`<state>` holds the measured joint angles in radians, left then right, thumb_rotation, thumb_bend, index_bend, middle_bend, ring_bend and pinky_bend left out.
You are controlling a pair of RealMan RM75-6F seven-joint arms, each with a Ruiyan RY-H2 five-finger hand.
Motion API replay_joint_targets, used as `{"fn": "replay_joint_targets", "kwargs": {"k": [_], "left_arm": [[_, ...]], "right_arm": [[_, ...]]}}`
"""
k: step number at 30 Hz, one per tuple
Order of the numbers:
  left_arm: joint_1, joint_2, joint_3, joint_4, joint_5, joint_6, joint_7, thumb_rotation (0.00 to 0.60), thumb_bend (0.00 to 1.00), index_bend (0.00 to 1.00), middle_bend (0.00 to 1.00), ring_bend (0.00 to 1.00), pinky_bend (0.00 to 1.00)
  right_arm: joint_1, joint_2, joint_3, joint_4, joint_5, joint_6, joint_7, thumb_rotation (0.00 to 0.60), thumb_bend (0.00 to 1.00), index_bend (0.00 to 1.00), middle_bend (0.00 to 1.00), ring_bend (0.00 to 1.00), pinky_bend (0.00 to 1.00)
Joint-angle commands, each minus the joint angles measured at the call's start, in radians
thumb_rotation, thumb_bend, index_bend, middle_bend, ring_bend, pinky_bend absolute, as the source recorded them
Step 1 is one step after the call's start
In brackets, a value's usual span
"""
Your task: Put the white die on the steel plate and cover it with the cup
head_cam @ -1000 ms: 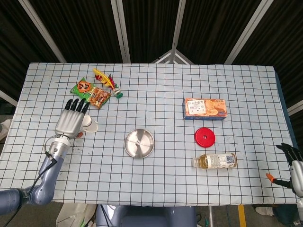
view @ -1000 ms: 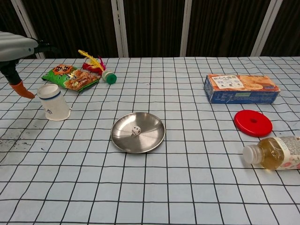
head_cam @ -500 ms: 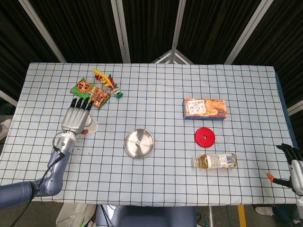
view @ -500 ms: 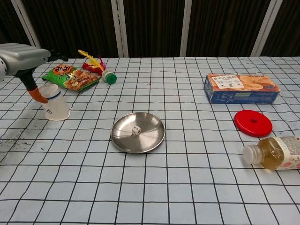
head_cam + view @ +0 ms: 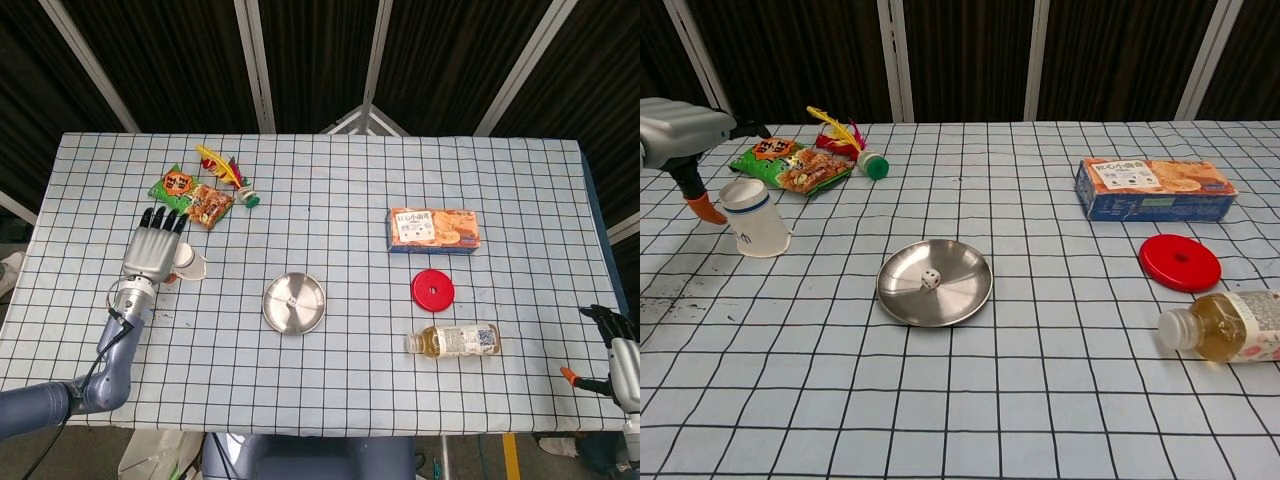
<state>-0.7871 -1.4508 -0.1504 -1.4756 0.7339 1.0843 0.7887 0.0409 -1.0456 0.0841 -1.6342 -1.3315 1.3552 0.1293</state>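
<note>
The white die (image 5: pixel 929 279) lies inside the steel plate (image 5: pixel 970 296), a little left of its middle, and the plate sits on the checked cloth of the desk (image 5: pixel 970 400) toward the near centre. The cup (image 5: pixel 755 218), white with a dark band near its top, stands mouth-down on the desk well to the left of the plate, apart from it. The left hand (image 5: pixel 155 250) hangs just beside and above the cup with its fingers (image 5: pixel 160 219) stretched out flat and apart, holding nothing; in the chest view its orange-tipped thumb (image 5: pixel 702 206) points down just left of the cup, and whether it touches the cup cannot be told. The right hand (image 5: pixel 618 340) sits at the far right edge of the head view, off the desk's corner, with dark fingers spread loosely and nothing in it. Behind the cup lie a snack packet (image 5: pixel 790 165) and a feathered shuttlecock (image 5: pixel 845 140). To the right of the plate are a biscuit box (image 5: pixel 1154 187), a red disc (image 5: pixel 1180 262) and a bottle (image 5: pixel 1225 328) lying on its side.
</note>
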Motion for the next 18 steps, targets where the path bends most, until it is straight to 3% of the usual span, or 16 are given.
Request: {"fn": "replay_joint_targets", "kwargs": {"k": [1, 12, 18], "left_arm": [[0.002, -0.003, 0.002, 0.012, 0.009, -0.002, -0.010, 0.600, 0.29, 0.17, 0.15, 0.09, 0.12], [-0.001, -0.014, 0.007, 0.029, 0.023, -0.011, -0.020, 0.600, 0.39, 0.22, 0.19, 0.09, 0.12], [-0.002, -0.015, 0.009, 0.030, 0.025, -0.009, -0.015, 0.600, 0.52, 0.26, 0.20, 0.11, 0.13]], "right_arm": [[0.001, -0.001, 0.000, 0.000, 0.002, -0.002, -0.003, 0.600, 0.10, 0.21, 0.17, 0.14, 0.01], [0.003, -0.003, 0.000, -0.001, 0.005, -0.006, -0.009, 0.600, 0.10, 0.21, 0.17, 0.14, 0.01], [0.004, -0.001, 0.001, -0.003, 0.008, -0.008, -0.009, 0.600, 0.10, 0.21, 0.18, 0.14, 0.01]]}}
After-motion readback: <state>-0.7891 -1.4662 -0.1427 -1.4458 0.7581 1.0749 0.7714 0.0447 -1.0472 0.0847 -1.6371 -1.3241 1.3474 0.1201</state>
